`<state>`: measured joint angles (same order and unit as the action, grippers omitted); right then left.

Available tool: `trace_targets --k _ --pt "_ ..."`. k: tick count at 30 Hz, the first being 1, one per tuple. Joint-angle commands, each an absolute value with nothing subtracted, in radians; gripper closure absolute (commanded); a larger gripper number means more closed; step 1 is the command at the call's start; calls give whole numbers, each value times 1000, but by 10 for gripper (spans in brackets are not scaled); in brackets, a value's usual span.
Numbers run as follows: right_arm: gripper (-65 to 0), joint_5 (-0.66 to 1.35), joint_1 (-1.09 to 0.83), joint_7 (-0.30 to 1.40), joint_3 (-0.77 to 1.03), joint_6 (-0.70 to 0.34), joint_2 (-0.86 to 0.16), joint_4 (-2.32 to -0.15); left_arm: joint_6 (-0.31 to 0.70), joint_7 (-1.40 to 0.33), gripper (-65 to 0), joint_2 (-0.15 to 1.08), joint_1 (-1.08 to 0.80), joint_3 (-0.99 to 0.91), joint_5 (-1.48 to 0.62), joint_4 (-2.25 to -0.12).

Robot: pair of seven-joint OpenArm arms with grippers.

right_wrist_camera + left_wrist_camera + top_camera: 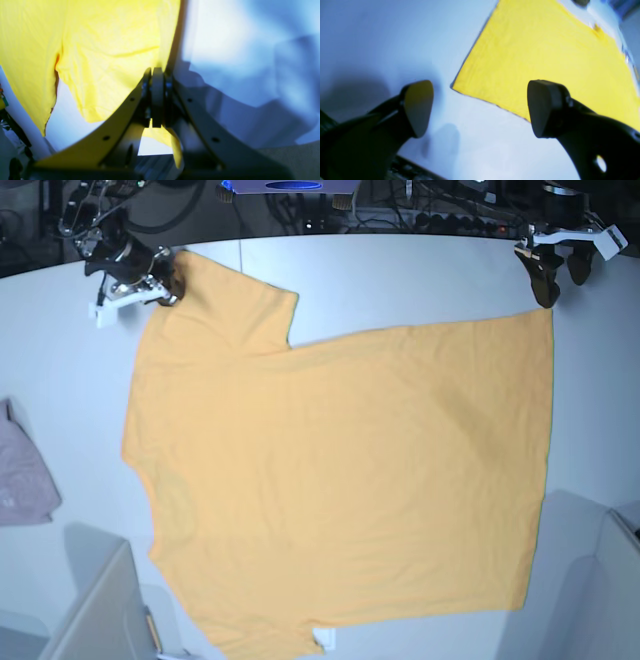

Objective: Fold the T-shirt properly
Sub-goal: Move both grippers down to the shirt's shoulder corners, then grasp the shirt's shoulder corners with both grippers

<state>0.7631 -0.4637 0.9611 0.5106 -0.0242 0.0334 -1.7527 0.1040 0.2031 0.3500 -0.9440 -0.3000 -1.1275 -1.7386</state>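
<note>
Large plain orange-yellow short-sleeved cotton T-shirt [340, 490], spread nearly flat across the white surface [420, 280], lettering not visible from this side. Hem edge running down just below the left gripper [556, 273] in the base view; one sleeve reaching up to the right gripper [165, 287]. Laid out wide like this, probably so that corners and edges can be reached from both ends before any fold begins.

Right gripper pressed closed on the yellow fabric at the sleeve's edge: in the right wrist view, cloth [105, 50] fanning away ahead of the meeting fingertips and a small tongue of it hanging behind them. Likely held there to pin or tug the sleeve straight.

Left gripper [480, 108] spread wide apart, nothing between the fingers [418, 107], hovering over bare surface with the shirt's hem corner [453, 86] just ahead and slightly off to one side. Seemingly poised to come in on that corner, not yet touching it.

Further out: small pale pink-grey cloth [22, 475] lying apart from the shirt, well below the right gripper in the base view, not part of the fold. Grey bin edges [95, 605] at the near corners.
</note>
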Motion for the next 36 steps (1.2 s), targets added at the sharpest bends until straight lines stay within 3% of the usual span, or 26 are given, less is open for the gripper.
trace_targets --k 1,9,14,36 --pt "0 745 -475 981 513 -15 31 -1758 113 171 -569 372 -946 -315 -1142 -1748" --pt "0 745 -483 983 513 -15 31 -1758 114 -188 -569 335 -812 -486 -1161 -1699" --pt "0 745 -483 983 513 -15 31 -1759 116 -325 -569 317 -727 -549 -1161 -1616" --pt "0 745 -481 981 515 -15 31 -1759 117 -352 -569 286 -591 -463 -1167 -1488"
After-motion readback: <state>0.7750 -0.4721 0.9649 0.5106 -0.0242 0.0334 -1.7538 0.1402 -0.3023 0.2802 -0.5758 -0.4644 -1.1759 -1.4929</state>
